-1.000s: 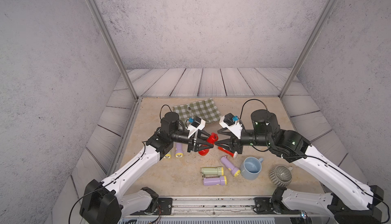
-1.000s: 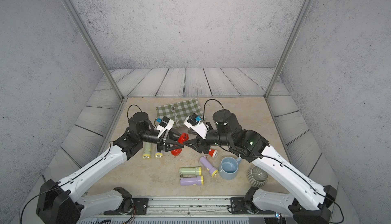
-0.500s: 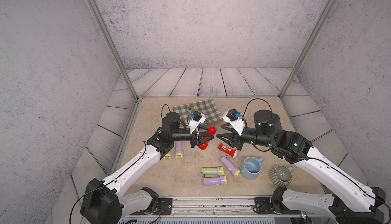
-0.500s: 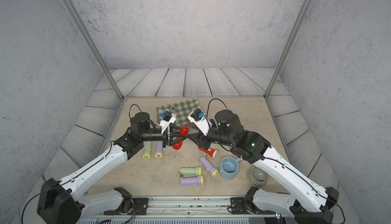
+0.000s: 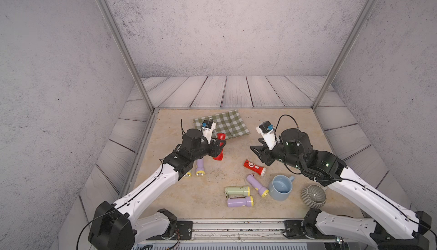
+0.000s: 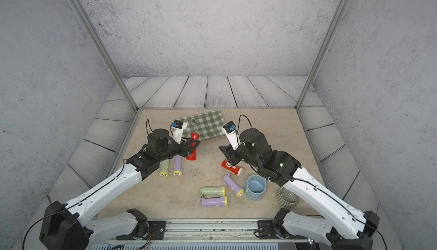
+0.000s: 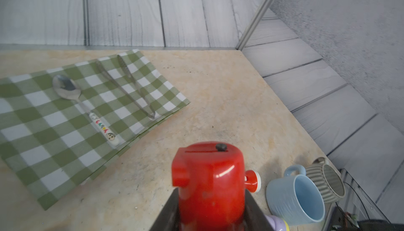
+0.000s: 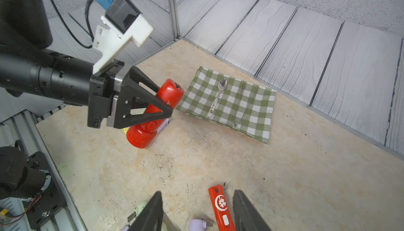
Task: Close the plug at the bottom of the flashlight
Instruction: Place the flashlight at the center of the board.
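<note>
My left gripper (image 5: 220, 146) is shut on a red flashlight (image 5: 218, 156), holding it off the table beside the checked cloth. In the left wrist view the flashlight (image 7: 209, 181) stands between the jaws with its flat end facing up. That end shows a thin seam and a small dark stud (image 7: 221, 147). My right gripper (image 5: 255, 152) is open and apart from it, over to the right. In the right wrist view its fingers (image 8: 242, 205) frame a second red flashlight (image 8: 222, 205) lying on the table with a metal prong sticking out.
A green checked cloth (image 5: 233, 124) with a spoon (image 7: 70, 90) and tongs lies at the back. A blue mug (image 5: 281, 187) and a grey ribbed bowl (image 5: 313, 195) stand front right. Purple and green flashlights (image 5: 236, 191) (image 5: 199, 167) lie in front and under the left arm.
The two grippers met in the middle a second ago. The left one has since drawn back left with the red flashlight, and the right one has drawn back right.
</note>
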Controlling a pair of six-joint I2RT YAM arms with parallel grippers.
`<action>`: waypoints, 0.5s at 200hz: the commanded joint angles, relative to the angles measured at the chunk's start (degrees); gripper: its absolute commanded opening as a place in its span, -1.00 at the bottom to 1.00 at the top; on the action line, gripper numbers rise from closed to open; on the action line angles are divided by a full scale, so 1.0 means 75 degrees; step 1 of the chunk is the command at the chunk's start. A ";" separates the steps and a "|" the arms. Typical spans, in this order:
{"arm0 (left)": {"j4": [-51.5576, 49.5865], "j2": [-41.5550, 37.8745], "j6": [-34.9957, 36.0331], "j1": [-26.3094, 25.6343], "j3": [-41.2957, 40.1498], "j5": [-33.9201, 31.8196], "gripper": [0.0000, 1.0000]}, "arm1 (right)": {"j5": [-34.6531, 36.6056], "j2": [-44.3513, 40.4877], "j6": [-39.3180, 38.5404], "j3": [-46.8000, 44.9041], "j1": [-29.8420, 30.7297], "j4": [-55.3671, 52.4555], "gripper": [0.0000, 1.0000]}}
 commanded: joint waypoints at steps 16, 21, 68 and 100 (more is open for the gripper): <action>-0.0608 0.0538 -0.1190 -0.0094 0.0067 -0.1333 -1.00 | 0.0134 -0.0126 0.0258 -0.0080 -0.0025 0.0006 0.07; -0.0693 0.0624 -0.1330 -0.0106 0.0078 -0.1408 -1.00 | 0.0131 -0.0122 0.0275 -0.0100 -0.0025 0.0006 0.07; -0.1214 0.1637 -0.2130 -0.0175 0.0180 -0.1559 -1.00 | 0.0251 -0.0249 0.0246 -0.0218 -0.0025 0.0057 0.08; -0.1130 0.2234 -0.2421 -0.0280 0.0252 -0.1459 -1.00 | 0.0282 -0.0263 0.0258 -0.0242 -0.0026 0.0075 0.08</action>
